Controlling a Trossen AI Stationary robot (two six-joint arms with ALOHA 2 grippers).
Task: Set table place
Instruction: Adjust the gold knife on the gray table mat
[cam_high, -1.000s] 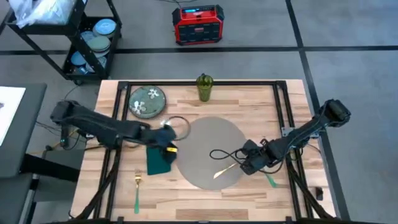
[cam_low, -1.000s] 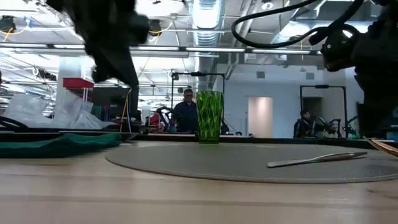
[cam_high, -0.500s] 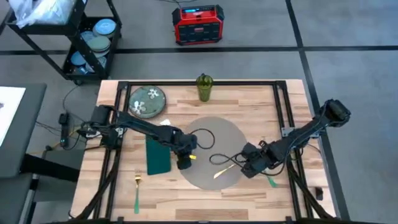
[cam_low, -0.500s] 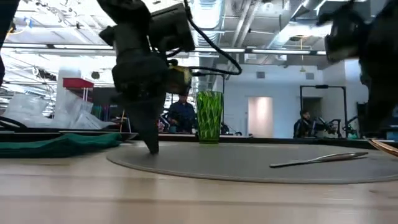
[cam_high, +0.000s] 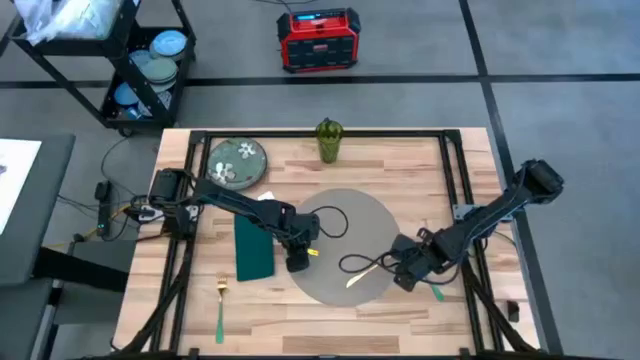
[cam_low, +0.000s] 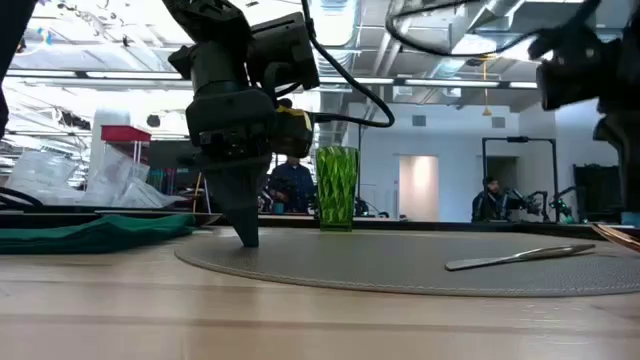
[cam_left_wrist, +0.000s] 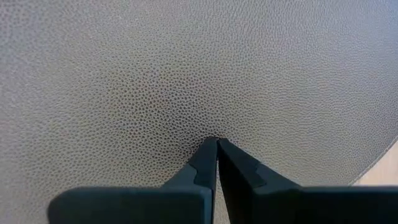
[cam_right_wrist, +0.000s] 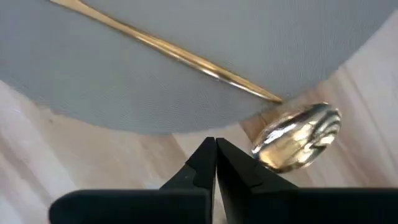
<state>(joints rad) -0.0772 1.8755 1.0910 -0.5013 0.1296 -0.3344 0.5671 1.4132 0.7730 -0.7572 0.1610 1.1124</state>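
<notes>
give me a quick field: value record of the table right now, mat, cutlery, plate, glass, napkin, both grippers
mat: round grey placemat at the middle of the wooden table
spoon: gold, off the placemat's edge on the wood
fork: green-handled, on the wood near the front left
plate: green floral, back left corner
glass: green, upright, behind the placemat
napkin: dark teal, flat, left of the placemat
left gripper: shut, tips down on the placemat's left part
right gripper: shut, empty, by the spoon's bowl
</notes>
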